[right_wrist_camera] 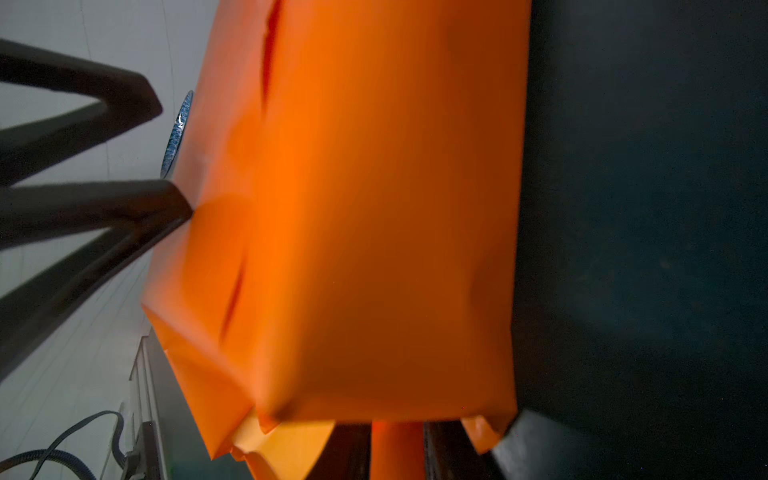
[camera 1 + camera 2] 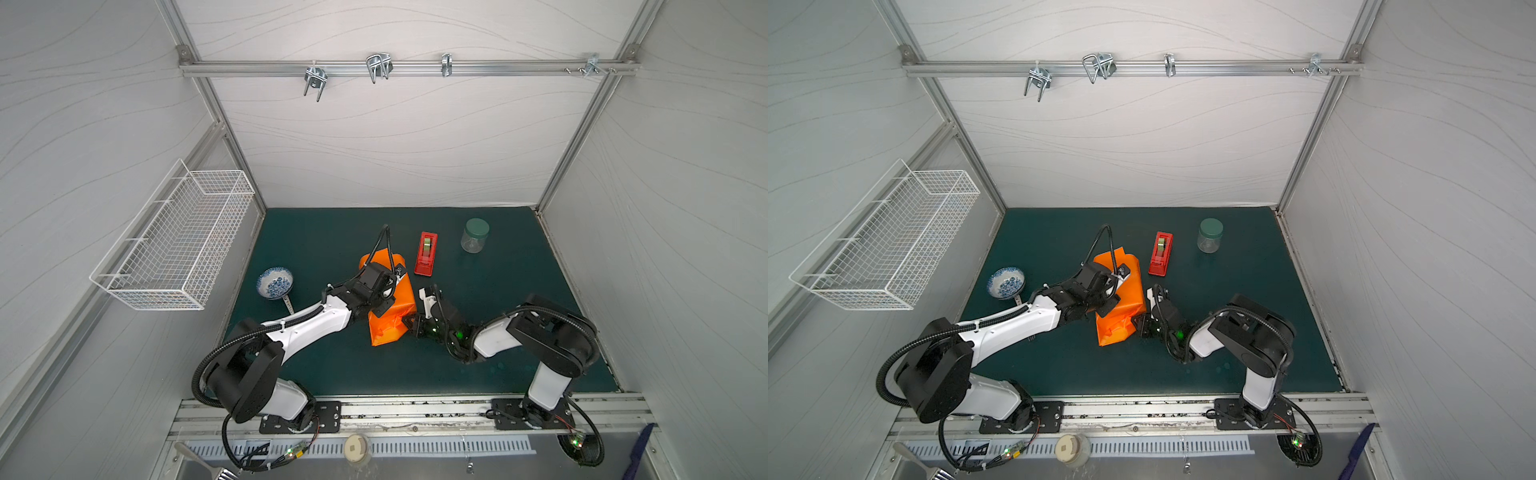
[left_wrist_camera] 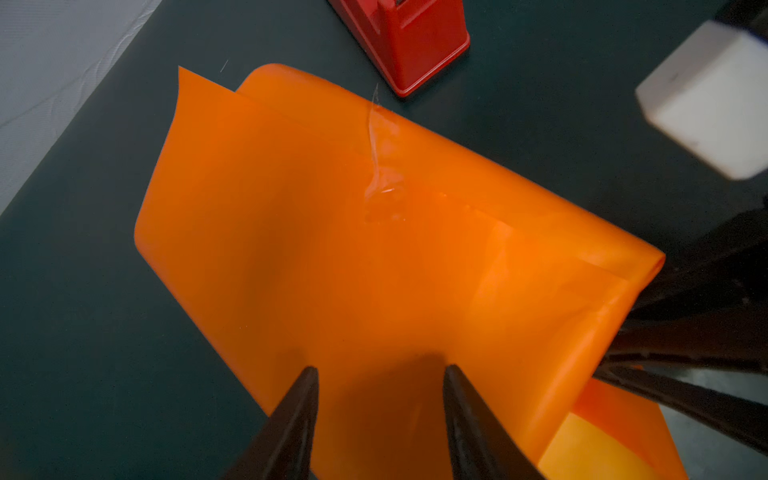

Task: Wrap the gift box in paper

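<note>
While both grippers (image 3: pixel 380 374) (image 1: pixel 397 446) stand parted at the paper (image 2: pixel 390 307), the tape dispenser (image 2: pixel 426 253) sits beside.

1. Both top views are evenly lit and bright on the pale walls; frame rails stay straight toward the edges.
2. The dark mat (image 2: pixel 332 365) shows only faint, soft shadows.
3. The left wrist view is sharp on the paper (image 3: pixel 332 257), with glare on a clear tape strip (image 3: pixel 382 166).
4. The right wrist view is dim on the mat side.
</note>
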Tool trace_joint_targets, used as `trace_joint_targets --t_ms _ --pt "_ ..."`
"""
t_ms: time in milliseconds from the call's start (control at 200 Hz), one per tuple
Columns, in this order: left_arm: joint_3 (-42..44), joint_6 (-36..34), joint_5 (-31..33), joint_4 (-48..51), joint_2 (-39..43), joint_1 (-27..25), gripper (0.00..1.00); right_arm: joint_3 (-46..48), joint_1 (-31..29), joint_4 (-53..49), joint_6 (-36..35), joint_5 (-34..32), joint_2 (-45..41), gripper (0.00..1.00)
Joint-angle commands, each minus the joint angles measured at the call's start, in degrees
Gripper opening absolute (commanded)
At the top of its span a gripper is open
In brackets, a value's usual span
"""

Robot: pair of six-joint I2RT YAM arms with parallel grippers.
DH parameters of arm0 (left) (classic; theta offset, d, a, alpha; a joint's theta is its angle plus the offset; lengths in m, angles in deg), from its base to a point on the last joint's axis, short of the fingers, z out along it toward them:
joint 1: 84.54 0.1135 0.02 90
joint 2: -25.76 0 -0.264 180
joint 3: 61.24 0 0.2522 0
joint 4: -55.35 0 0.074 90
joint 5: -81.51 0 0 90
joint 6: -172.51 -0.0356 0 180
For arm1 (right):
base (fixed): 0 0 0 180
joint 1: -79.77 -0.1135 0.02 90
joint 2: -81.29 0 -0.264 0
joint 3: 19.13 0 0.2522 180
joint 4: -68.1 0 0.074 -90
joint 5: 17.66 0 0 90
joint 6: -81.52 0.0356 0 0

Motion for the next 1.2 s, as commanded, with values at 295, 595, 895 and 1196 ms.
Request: trace_joint_targets --t_ms 295,595,895,1196 --pt "1.2 -0.2 -0.6 2.1 -0.6 0.2 0.50 1.9 3.0 -4.9 -3.3 2.8 -3.6 0.21" --pt "1.3 -0.2 -0.9 1.7 -0.9 0.3 0.50 0.8 3.5 -4.7 -3.4 3.0 1.2 0.17" --pt "1.4 -0.1 -1.2 1.6 -1.1 0.2 0.50 0.9 3.4 -5.4 -3.2 3.1 2.3 0.16" --pt "1.3 0.0 -1.0 1.6 -1.3 0.2 0.50 1.3 0.3 -9.3 -3.9 2.7 -0.4 0.15"
